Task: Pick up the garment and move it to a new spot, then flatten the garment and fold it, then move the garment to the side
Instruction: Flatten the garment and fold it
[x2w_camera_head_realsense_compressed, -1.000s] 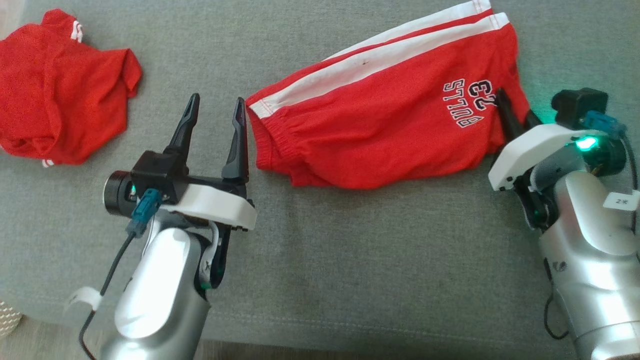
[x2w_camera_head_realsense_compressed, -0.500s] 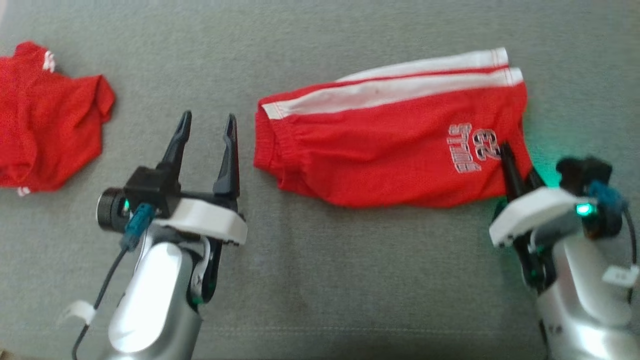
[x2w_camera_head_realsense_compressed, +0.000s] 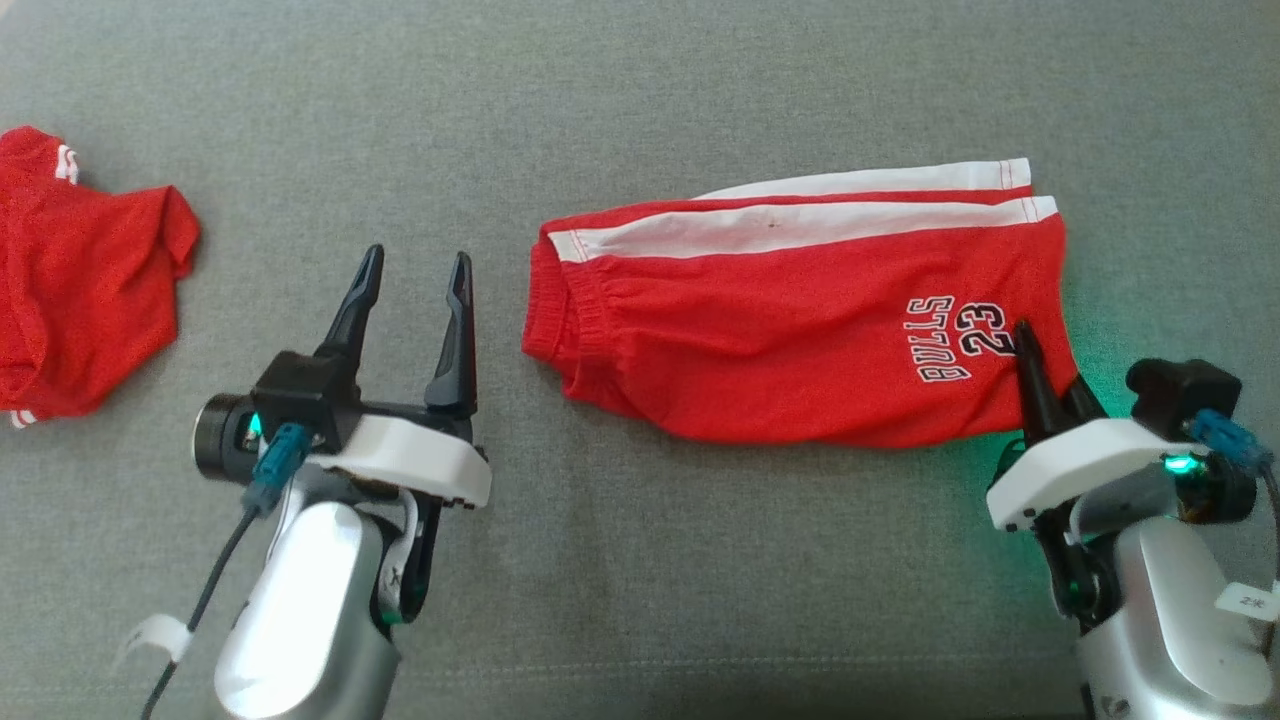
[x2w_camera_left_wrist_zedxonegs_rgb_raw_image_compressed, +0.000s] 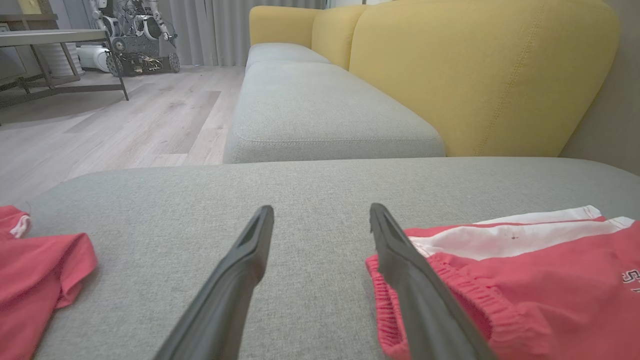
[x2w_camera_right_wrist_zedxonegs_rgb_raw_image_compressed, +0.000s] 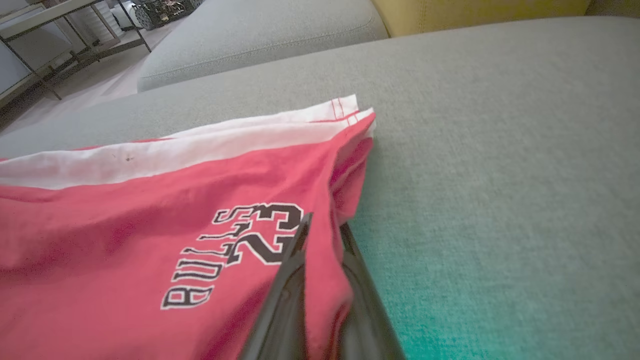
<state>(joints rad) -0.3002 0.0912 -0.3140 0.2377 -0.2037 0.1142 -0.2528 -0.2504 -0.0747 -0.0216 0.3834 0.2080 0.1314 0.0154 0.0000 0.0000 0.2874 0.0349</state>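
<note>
Red cloth w/ white side stripes: item 1, the shorts (x2w_camera_head_realsense_compressed: 800, 340). They lie on the grey cushion (x2w_camera_head_realsense_compressed: 640, 580), right of centre. The waistband (x2w_camera_head_realsense_compressed: 560, 320) is to the left, the leg hems to the right, and the "BULLS 23" print (x2w_camera_head_realsense_compressed: 960, 345) sits near the right end. They look already doubled leg on leg, w/ the stripes stacked along the far edge.

Item 2, R gripper (x2w_camera_head_realsense_compressed: 1045, 370): its fingers are pressed together, pinching the shorts at the near-right hem corner, just beside the print. In the wrist view, red cloth is caught between them.

Item 3, L gripper (x2w_camera_head_realsense_compressed: 416, 258): spread wide and holding nothing. It hovers just left of the waistband, not touching it.

Handling note (judgement): you seem to be at the next fold or the carry, w/ one corner taken.
- Check that the R pinch has both layers. I can't tell from here.
- Get the L gripper onto the near-left waistband corner before lifting. A one-corner pull would prob. drag the stack askew.
- The elastic is bunched & thicker, so bite deep.
- Raise both ends level, low & slow. The limp cloth will likely sag mid-span.

Item 4, second red garment (x2w_camera_head_realsense_compressed: 80, 280): crumpled at the far left of the cushion, well apart from the shorts. Keep clear of it when you set the shorts aside.

Surface & room:
- The cushion is soft woven fabric, w/ a green lamp glow at the right by the R gripper.
- Beyond it are another grey seat (x2w_camera_left_wrist_zedxonegs_rgb_raw_image_compressed: 325, 115) and a yellow backrest (x2w_camera_left_wrist_zedxonegs_rgb_raw_image_compressed: 475, 75).
- Further off are a pale wood floor (x2w_camera_left_wrist_zedxonegs_rgb_raw_image_compressed: 125, 120), a table (x2w_camera_left_wrist_zedxonegs_rgb_raw_image_compressed: 50, 37) & wheeled equipment (x2w_camera_left_wrist_zedxonegs_rgb_raw_image_compressed: 140, 35).
</note>
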